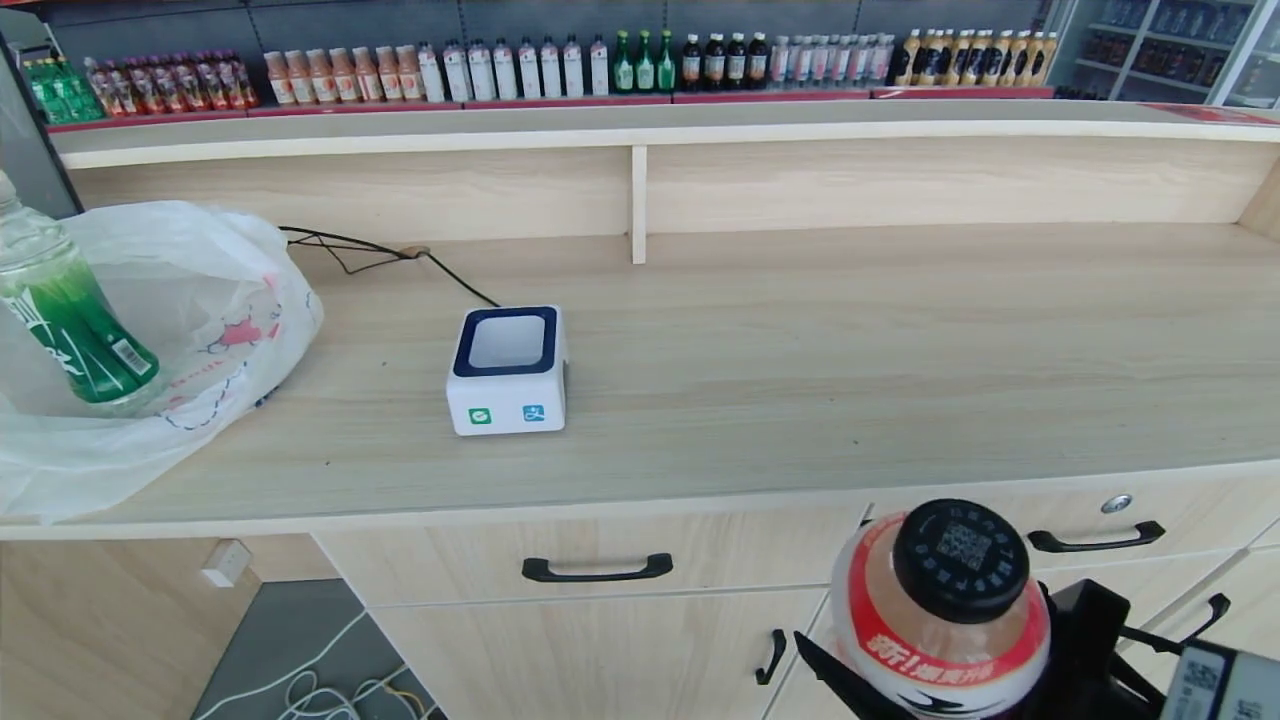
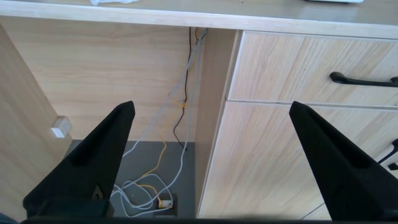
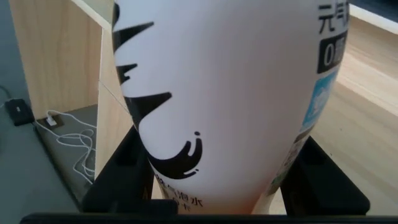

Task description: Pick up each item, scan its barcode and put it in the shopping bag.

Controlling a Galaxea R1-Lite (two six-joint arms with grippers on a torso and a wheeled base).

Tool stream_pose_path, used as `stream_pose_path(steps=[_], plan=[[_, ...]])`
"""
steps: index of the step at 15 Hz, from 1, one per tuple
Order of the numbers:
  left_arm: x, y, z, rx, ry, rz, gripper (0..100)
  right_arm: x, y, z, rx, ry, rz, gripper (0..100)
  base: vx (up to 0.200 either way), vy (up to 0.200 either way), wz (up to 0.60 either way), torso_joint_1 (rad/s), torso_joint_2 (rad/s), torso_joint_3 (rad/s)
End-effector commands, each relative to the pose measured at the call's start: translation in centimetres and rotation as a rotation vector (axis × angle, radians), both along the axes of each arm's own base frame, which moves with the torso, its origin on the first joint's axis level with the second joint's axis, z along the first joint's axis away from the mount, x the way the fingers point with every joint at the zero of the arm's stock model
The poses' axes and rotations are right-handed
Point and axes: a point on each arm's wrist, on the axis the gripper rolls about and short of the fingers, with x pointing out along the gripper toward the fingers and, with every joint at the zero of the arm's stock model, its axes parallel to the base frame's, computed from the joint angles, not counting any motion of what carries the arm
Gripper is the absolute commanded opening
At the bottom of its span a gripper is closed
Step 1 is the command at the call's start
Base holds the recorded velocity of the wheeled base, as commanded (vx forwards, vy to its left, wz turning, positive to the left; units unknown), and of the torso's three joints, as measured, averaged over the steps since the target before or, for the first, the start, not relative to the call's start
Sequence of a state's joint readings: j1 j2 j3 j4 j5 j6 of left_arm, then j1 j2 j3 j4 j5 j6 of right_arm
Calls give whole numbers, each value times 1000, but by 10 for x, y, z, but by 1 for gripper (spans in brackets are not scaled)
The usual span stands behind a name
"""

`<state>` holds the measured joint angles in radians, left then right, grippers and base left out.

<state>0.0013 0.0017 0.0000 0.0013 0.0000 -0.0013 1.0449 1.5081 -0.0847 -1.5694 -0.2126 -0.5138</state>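
My right gripper (image 1: 950, 690) is shut on a white-and-red drink bottle (image 1: 940, 620) with a black cap, held upright in front of the drawers, below the counter's front edge. In the right wrist view the bottle (image 3: 230, 93) sits between the black fingers (image 3: 124, 174). A white scanner box (image 1: 508, 372) with a blue-rimmed window stands on the wooden counter (image 1: 850, 350), left of centre. At the counter's left end a translucent shopping bag (image 1: 200, 300) lies open, and a green bottle (image 1: 75, 320) leans in it. My left gripper (image 2: 211, 112) is open below the counter, with nothing between its fingers.
A raised ledge (image 1: 640, 130) runs along the counter's far side, with rows of bottles (image 1: 600, 65) on shelves behind. A black cable (image 1: 400, 255) runs from the scanner toward the back. Drawers with black handles (image 1: 597, 570) are below, and loose cables (image 2: 155, 186) lie on the floor.
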Motion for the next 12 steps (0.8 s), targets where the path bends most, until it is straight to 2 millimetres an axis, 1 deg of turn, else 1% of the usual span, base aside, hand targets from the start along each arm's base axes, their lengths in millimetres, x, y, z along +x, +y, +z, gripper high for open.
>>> stream_pose_path(steps=[1, 2, 4, 6, 7, 8, 9, 10, 11, 12], plan=[[0, 0, 0, 0, 0, 0, 100, 12, 1, -7, -75, -31, 2, 0, 0, 0, 0, 0, 0, 0], [0, 0, 0, 0, 0, 0, 100, 15, 2, -9, -114, -60, 25, 0, 0, 0, 0, 0, 0, 0], [0, 0, 0, 0, 0, 0, 100, 17, 3, -7, -152, -117, 15, 0, 0, 0, 0, 0, 0, 0], [0, 0, 0, 0, 0, 0, 100, 33, -1, 2, -289, -322, -101, 0, 0, 0, 0, 0, 0, 0], [0, 0, 0, 0, 0, 0, 100, 38, 2, 11, -320, -410, -137, 0, 0, 0, 0, 0, 0, 0], [0, 0, 0, 0, 0, 0, 100, 40, 5, 18, -310, -445, -148, 0, 0, 0, 0, 0, 0, 0], [0, 0, 0, 0, 0, 0, 100, 38, 14, 28, -300, -509, -139, 0, 0, 0, 0, 0, 0, 0], [0, 0, 0, 0, 0, 0, 100, 34, 18, 27, -318, -539, -118, 0, 0, 0, 0, 0, 0, 0], [0, 0, 0, 0, 0, 0, 100, 23, 27, 24, -360, -598, -64, 0, 0, 0, 0, 0, 0, 0], [0, 0, 0, 0, 0, 0, 100, 17, 32, 22, -393, -642, -40, 0, 0, 0, 0, 0, 0, 0]])
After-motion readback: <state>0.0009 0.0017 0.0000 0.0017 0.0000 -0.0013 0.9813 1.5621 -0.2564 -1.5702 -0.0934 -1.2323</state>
